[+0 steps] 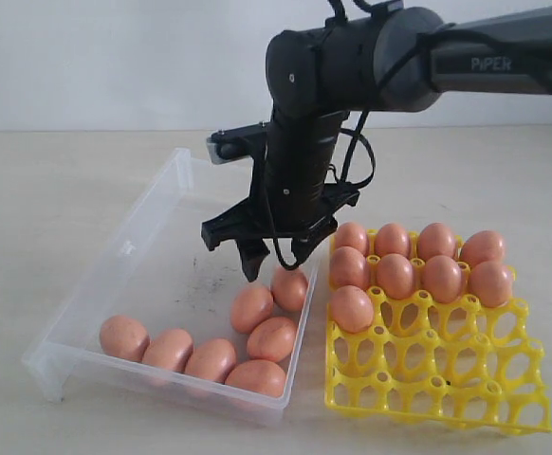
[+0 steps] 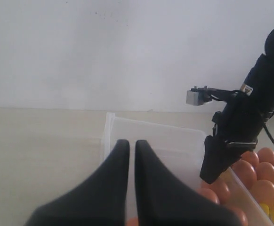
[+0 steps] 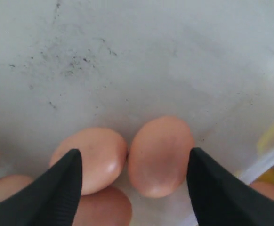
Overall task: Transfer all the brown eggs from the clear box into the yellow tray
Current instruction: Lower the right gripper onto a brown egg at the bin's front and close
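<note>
I'm holding the left gripper (image 2: 132, 146) pinched narrow and empty, parked off the clear box (image 1: 134, 237). Seven brown eggs (image 1: 210, 360) are lying along its 6 o'clock side. I'm hanging the right gripper (image 1: 276, 265) wide, straddling one for pickup. The yellow tray (image 1: 504, 417), at the box's 3 o'clock, is holding nine.

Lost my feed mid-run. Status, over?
Right gripper open, poised over a brown egg in the clear box. Left gripper shut, empty. Nine eggs in the yellow tray, seven left in the box. Neighbouring egg lies against the target.
</note>
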`<move>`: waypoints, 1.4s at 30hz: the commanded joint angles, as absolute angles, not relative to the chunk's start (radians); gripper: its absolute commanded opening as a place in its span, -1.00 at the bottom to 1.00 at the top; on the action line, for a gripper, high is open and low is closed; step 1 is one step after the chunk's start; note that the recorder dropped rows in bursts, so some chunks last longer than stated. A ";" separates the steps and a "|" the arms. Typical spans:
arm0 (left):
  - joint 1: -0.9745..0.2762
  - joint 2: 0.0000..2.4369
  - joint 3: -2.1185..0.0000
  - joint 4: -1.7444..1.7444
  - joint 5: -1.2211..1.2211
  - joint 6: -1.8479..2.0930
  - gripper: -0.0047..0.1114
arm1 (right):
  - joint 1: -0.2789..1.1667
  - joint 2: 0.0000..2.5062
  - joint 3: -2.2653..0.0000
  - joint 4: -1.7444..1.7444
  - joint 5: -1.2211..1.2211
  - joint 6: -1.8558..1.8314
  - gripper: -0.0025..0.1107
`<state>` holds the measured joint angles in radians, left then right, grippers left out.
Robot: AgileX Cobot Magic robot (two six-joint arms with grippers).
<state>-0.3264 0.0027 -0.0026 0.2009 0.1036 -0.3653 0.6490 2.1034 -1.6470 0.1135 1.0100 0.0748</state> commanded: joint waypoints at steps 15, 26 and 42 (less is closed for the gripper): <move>-0.334 0.000 0.000 0.199 0.103 -0.373 -0.85 | 0.650 2.156 -1.659 0.043 1.019 0.108 -0.03; -0.334 0.000 0.000 0.199 0.098 -0.373 -0.85 | 0.650 2.156 -1.659 0.043 1.043 0.055 -0.03; -0.334 0.000 0.000 0.199 0.102 -0.373 -0.85 | 0.729 2.212 -1.659 -0.093 1.031 0.032 -0.58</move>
<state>-0.3264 0.0027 -0.0026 0.2009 0.1036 -0.3653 0.7291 2.2135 -1.6556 -0.0697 1.0298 0.0517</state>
